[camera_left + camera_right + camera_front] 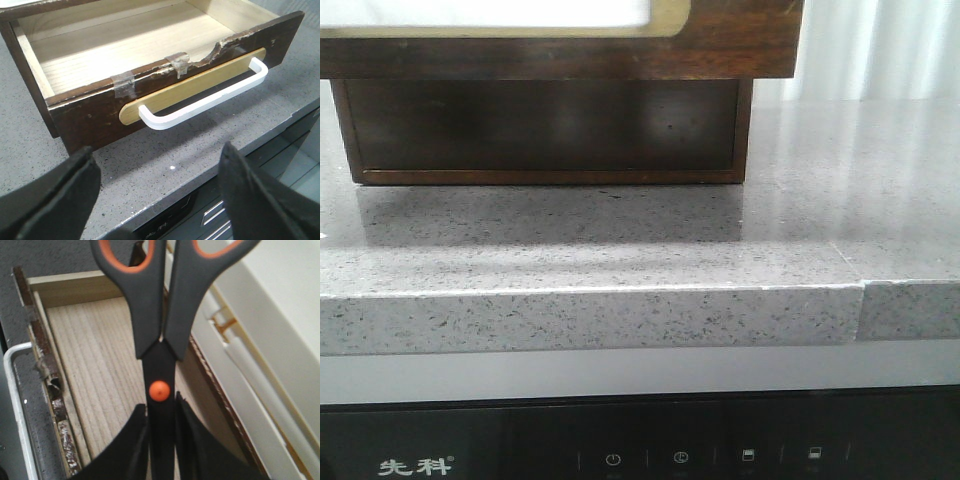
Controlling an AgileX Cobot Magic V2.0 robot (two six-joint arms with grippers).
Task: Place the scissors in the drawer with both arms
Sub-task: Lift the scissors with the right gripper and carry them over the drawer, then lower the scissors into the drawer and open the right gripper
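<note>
From where I stand, the left gripper has its fingers spread wide apart over the grey speckled counter, the pulled-out drawer at its twelve o'clock, white handle facing it. To the right, the right gripper is clamped on the blades of the scissors, which hang over the drawer's pale wooden floor, loops at twelve o'clock.
</note>
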